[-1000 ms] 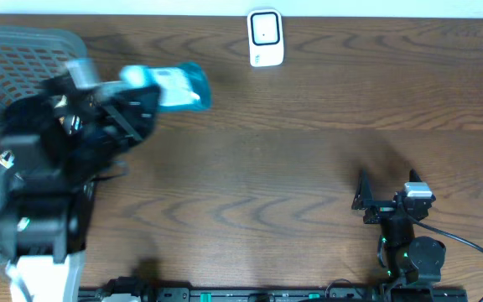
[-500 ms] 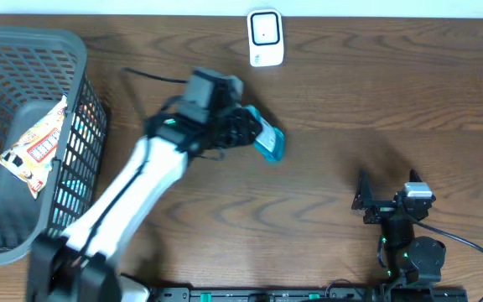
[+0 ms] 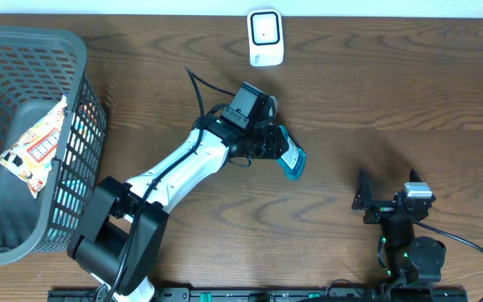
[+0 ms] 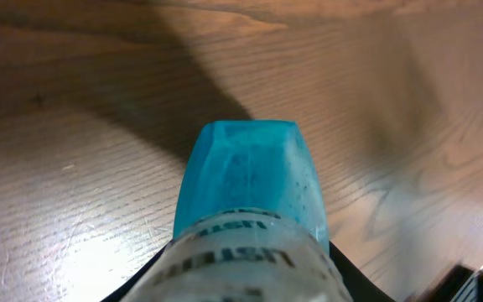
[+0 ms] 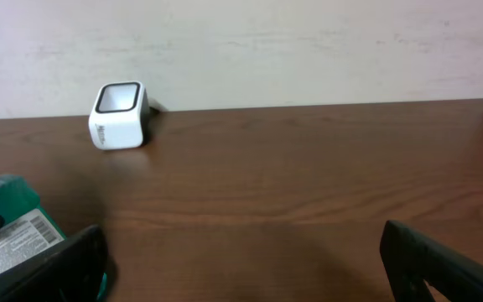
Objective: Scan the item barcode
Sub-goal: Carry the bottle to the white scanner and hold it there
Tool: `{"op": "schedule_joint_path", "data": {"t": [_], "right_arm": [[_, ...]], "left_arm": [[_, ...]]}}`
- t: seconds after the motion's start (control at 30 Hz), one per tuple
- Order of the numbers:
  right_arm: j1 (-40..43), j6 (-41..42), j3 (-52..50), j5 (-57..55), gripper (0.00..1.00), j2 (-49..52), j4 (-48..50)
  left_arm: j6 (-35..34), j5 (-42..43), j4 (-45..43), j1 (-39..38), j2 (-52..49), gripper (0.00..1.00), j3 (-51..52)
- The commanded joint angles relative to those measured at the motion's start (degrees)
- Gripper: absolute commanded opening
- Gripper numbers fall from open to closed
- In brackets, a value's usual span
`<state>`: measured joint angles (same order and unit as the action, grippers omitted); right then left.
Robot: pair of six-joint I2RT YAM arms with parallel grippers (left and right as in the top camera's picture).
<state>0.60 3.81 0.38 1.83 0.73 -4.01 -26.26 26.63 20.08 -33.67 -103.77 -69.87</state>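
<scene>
The left gripper [image 3: 272, 147] is clamped around a teal bottle [image 3: 293, 161], whose blue end sticks out past the fingers, over the wooden table [image 3: 392, 101]. The white scanner [image 3: 265, 38] stands well beyond the hand, by the far edge. The right gripper [image 3: 387, 189] rests well apart on the bottle's other side, jaws spread wide.

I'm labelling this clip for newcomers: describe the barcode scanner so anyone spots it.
On the brown table, look along the far edge, right of the wire basket. The scanner is the only small white box, with a dark-rimmed window, standing alone.
</scene>
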Motion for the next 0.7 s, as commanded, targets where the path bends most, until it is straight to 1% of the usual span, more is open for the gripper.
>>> {"op": "schedule_joint_path", "data": {"t": [0.0, 0.03, 0.07, 0.23, 0.37, 0.4, 0.47, 0.6, 0.67], "right_arm": [[-0.7, -0.7, -0.07, 0.0, 0.99, -0.2, -0.24], [-0.7, -0.7, -0.07, 0.0, 0.99, -0.2, -0.24], [-0.7, -0.68, -0.07, 0.0, 0.99, -0.2, -0.24], [-0.7, -0.68, -0.07, 0.0, 0.99, -0.2, -0.24], [-0.7, -0.7, -0.07, 0.0, 0.99, -0.2, -0.24], [-0.7, -0.68, -0.07, 0.0, 0.99, -0.2, -0.24], [-0.7, -0.68, -0.07, 0.0, 0.99, -0.2, -0.24], [-0.7, -0.7, -0.07, 0.0, 0.99, -0.2, -0.24], [-0.7, -0.68, -0.07, 0.0, 0.99, -0.2, -0.24]], "left_arm": [[10.51, -1.03, 0.44, -0.66, -1.33, 0.23, -0.44], [12.48, -1.2, 0.5, -0.66, -1.33, 0.23, -0.44], [14.29, -3.48, 0.79, -0.66, -1.22, 0.23, -0.44], [19.1, -12.28, 2.86, -0.66, 0.35, 0.23, -0.44], [24.83, -18.91, 5.18, -0.66, 4.09, 0.24, -0.48], [25.81, -20.44, 5.38, -0.68, 5.18, 0.24, -0.48], [26.97, -23.65, 5.49, -0.72, 7.54, 0.28, -0.48], [30.12, -24.76, 5.81, -0.81, 10.71, 0.32, -0.48], [31.78, -24.76, 6.38, -0.81, 10.95, 0.32, -0.48]]}}
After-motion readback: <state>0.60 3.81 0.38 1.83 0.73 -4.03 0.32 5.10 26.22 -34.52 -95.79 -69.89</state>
